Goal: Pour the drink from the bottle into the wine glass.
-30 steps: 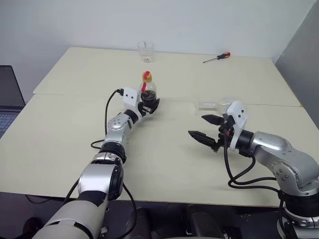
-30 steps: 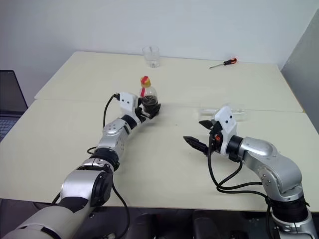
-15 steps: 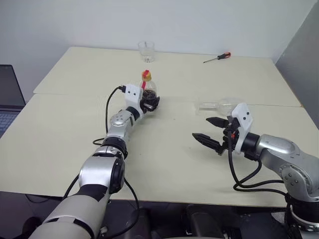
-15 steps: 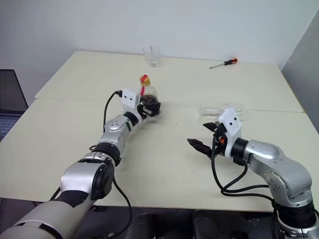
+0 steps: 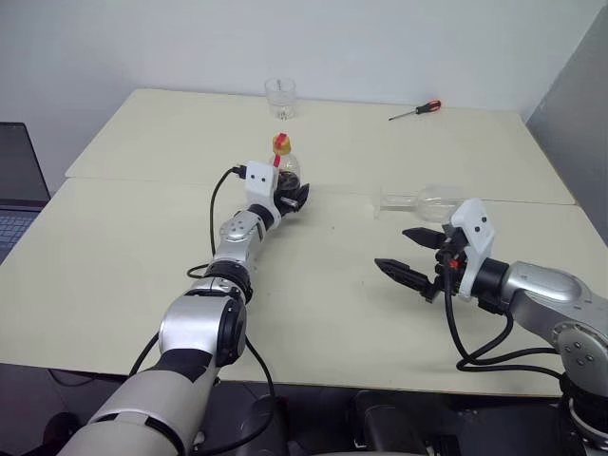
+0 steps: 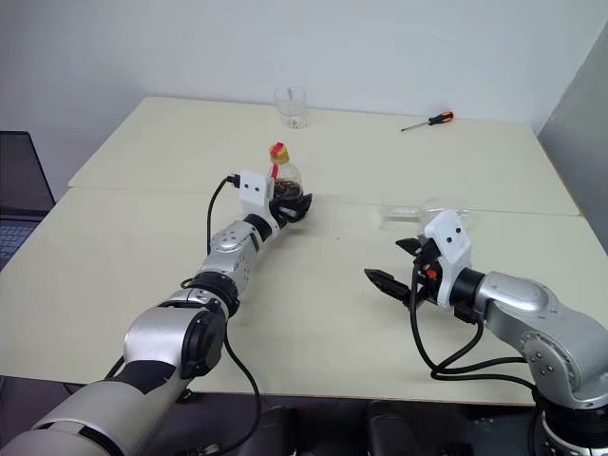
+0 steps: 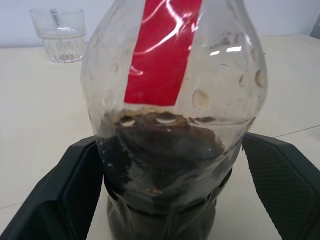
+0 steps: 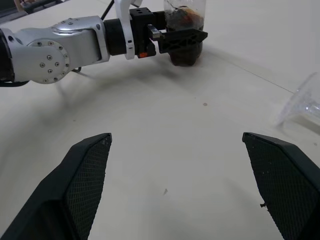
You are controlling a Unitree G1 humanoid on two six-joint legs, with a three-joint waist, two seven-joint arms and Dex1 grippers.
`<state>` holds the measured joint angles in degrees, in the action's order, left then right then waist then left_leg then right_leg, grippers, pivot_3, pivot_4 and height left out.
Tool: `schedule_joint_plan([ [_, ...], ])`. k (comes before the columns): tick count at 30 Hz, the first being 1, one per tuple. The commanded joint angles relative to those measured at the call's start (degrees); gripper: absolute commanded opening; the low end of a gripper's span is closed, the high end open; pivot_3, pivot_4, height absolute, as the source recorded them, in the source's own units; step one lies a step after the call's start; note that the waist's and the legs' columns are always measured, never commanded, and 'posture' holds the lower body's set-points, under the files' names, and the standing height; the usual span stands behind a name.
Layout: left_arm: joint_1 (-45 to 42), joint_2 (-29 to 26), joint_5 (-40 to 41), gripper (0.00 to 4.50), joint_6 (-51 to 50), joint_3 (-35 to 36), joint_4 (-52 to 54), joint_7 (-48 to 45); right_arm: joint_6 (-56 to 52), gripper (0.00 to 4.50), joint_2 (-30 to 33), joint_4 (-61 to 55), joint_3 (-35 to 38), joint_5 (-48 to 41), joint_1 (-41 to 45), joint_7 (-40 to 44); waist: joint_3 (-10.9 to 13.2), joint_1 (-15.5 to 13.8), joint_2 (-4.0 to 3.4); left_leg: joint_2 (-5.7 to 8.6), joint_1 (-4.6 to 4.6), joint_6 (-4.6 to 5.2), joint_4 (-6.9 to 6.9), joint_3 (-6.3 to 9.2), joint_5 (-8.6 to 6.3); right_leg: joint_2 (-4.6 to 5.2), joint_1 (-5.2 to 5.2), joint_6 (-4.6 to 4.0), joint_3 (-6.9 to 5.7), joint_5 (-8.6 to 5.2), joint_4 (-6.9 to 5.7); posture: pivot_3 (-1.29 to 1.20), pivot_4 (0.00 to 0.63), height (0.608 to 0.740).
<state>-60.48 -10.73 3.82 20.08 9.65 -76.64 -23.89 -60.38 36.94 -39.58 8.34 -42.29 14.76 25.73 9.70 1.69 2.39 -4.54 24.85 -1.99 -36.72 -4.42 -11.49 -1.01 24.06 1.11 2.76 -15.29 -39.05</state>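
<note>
My left pincer (image 5: 290, 198) is stretched out over the table (image 5: 142, 247), fingers spread wide with the cola bottle (image 5: 283, 169) standing upright between them. In the left wrist view the bottle body (image 7: 172, 125) sits right in the gap, black pads (image 7: 65, 195) on either side of it; can't tell if the pads actually touch the plastic. Dark drink (image 7: 160, 155) fills the lower part of the bottle, red label strip above it, yellow cap on top.

My right pincer (image 5: 408, 255) hovers above the table, wide open, nothing in it. Bottle is well off to its left and farther out.

Wine glass (image 5: 423, 200) lies on its side on the table, just beyond my right pincer, stem pointing toward the bottle. It's apart from both pincers.

Clear tumbler (image 5: 280, 97) stands far beyond my left pincer near the table's back edge. Red-handled screwdriver (image 5: 414, 110) lies far beyond my right pincer, also near the back edge. Laptop (image 5: 17, 190) sits off the table, well left of my left arm.
</note>
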Motion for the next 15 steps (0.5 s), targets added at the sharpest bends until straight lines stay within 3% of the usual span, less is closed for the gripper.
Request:
schedule_joint_plan([
  [1,-1.3,1.3,-0.7,3.86,0.2,0.4,0.3,0.2,-0.8,4.50,1.1,-2.9,2.8,-2.2,-0.1,-0.7,0.0,0.0,0.00,0.01,0.00,0.00,0.00,0.00,0.00,0.00,0.00,0.00,0.00,0.00,0.00,0.00,0.150,0.740],
  [7,-2.1,2.2,-1.3,2.31,1.0,0.9,0.5,1.4,-2.3,4.50,3.0,-4.1,5.4,-4.3,-1.6,-1.2,0.0,0.0,0.01,0.04,0.02,0.00,-0.02,0.09,0.00,0.02,-0.03,0.00,-0.07,0.00,0.01,0.00,0.150,0.740],
  [10,-1.9,2.1,-1.7,1.98,1.5,0.8,0.7,0.5,-2.0,4.50,3.5,-3.4,5.1,-4.4,-0.7,-1.4,0.0,0.0,0.01,0.05,0.02,0.00,-0.03,0.12,0.00,0.02,-0.03,0.00,-0.08,0.00,0.00,0.00,0.150,0.740],
  [15,-1.6,1.5,-2.7,1.84,2.8,-0.5,2.2,-2.8,-3.1,4.50,1.6,-1.2,3.6,-4.8,4.9,-4.5,0.0,0.1,0.01,0.05,0.03,0.00,-0.03,0.14,0.00,0.01,-0.02,0.00,-0.08,0.00,-0.02,0.00,0.150,0.740],
])
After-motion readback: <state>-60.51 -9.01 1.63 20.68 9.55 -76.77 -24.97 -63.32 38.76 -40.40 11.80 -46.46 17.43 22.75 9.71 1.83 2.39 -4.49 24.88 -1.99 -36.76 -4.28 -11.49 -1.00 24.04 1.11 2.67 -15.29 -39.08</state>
